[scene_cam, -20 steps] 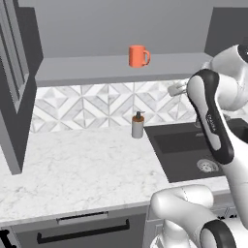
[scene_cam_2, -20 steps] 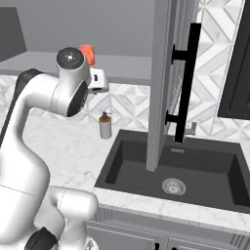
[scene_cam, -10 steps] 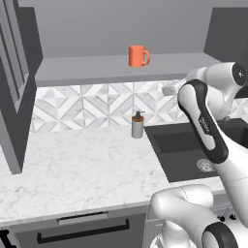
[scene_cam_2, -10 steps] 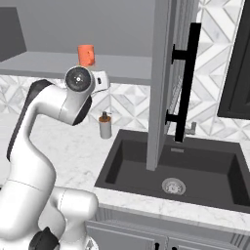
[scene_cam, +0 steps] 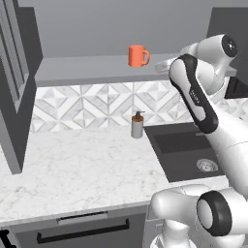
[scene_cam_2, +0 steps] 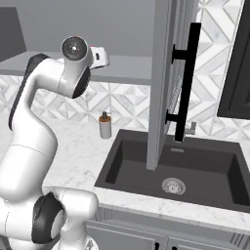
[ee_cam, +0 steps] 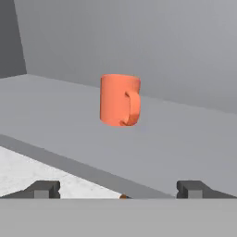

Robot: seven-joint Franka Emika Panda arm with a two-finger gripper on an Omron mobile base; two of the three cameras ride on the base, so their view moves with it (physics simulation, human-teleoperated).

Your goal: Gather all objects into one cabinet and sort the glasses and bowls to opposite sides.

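My white arm with dark joints (scene_cam: pixel 193 97) rises high, bent at the elbow; my fingers (ee_cam: pixel 44 189) stand wide apart, holding nothing.

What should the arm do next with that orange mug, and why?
Probably ease the gripper straight ahead toward the mug. The jaws stand open and empty, and the mug sits upright on the shelf, centred ahead with a clear gap between.

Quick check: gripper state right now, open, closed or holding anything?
Gripper: open, holding nothing; it points at the orange handled mug standing on the grey shelf, not touching it.
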